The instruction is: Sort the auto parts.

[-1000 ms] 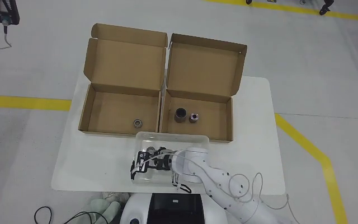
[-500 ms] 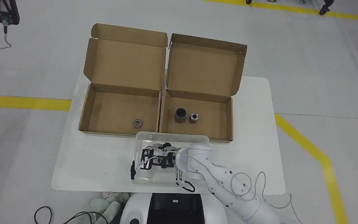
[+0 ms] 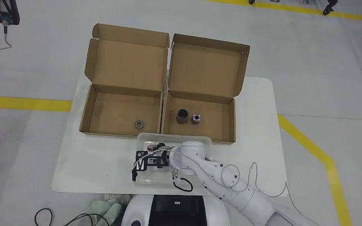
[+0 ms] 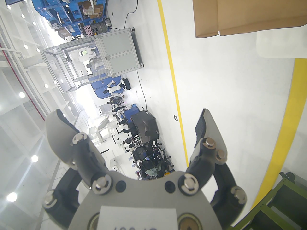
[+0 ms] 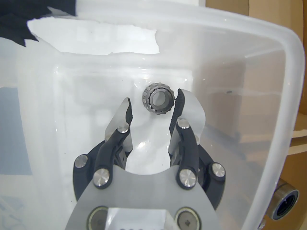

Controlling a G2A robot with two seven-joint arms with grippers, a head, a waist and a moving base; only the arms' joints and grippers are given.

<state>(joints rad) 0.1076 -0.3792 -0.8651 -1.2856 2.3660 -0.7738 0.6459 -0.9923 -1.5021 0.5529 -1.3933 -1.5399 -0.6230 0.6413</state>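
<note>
A small grey roller bearing (image 5: 157, 98) lies on the floor of the clear plastic bin (image 5: 263, 39), near one corner. My right gripper (image 5: 154, 98) is inside the bin, open, with its fingertips on either side of the bearing, one black pad close against it. From above, the right gripper (image 3: 147, 160) is at the left end of the bin (image 3: 201, 139). The left cardboard box (image 3: 90, 118) holds one ring bearing (image 3: 138, 122). The right box (image 3: 223, 127) holds a dark cylinder (image 3: 182, 115) and a small silver part (image 3: 195, 118). My left gripper (image 4: 130, 118) is open and empty, off the table.
Both boxes stand side by side behind the bin, lids folded back. A dark hollow cylinder shows past the bin's rim in the box beyond. Bare white table (image 3: 254, 141) lies to the right of the boxes and the bin.
The right gripper has shifted slightly inside the bin, ending a little closer to the boxes. The parts in the boxes have not moved.
</note>
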